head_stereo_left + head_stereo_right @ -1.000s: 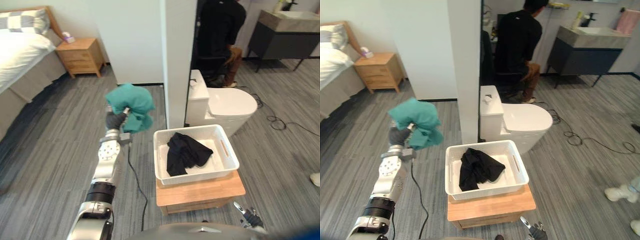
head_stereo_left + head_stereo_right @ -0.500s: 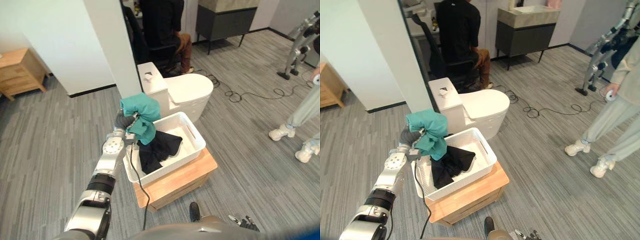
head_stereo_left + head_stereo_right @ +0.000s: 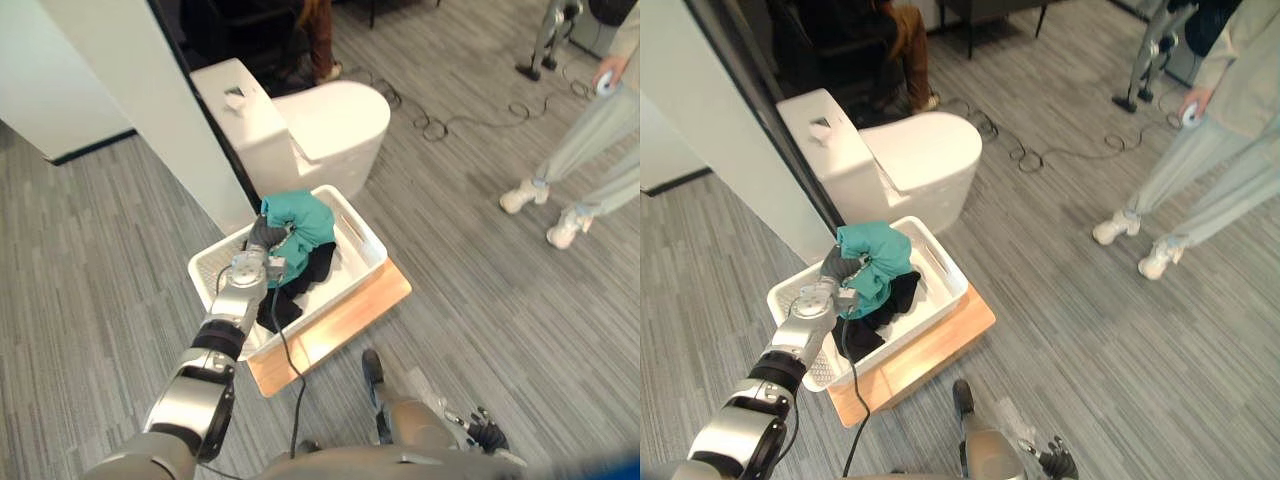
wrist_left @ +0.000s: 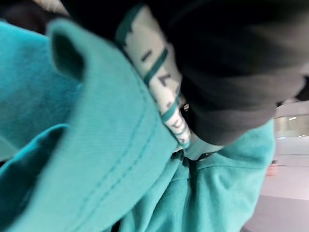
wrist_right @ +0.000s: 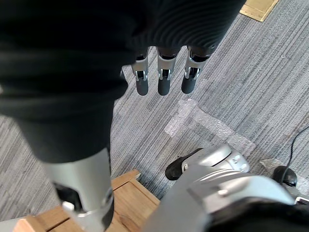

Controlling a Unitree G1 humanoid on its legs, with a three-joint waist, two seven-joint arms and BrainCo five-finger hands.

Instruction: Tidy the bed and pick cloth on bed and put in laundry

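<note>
Nearly there: left hand (image 3: 262, 238), clenched on the teal garment (image 3: 305, 220), holds it over the centre-frame laundry basket (image 3: 358, 228). Release remains; right hand (image 5: 163, 77) hangs slack.

The basket (image 3: 365, 240) sits on a wooden stand (image 3: 345, 315), pushed toward the stand's back edge, so the front edge is bare. The left hand (image 3: 262, 238) holds a cloth (image 3: 305, 220) over the middle of the basket. A second cloth (image 3: 290, 290) lies inside, near the front wall (whether the two touch, I cannot tell). The toilet (image 3: 330, 125) stands just behind the basket, with a wall (image 3: 130, 90) to its left. A person (image 3: 590, 150) stands well off to the right.
</note>
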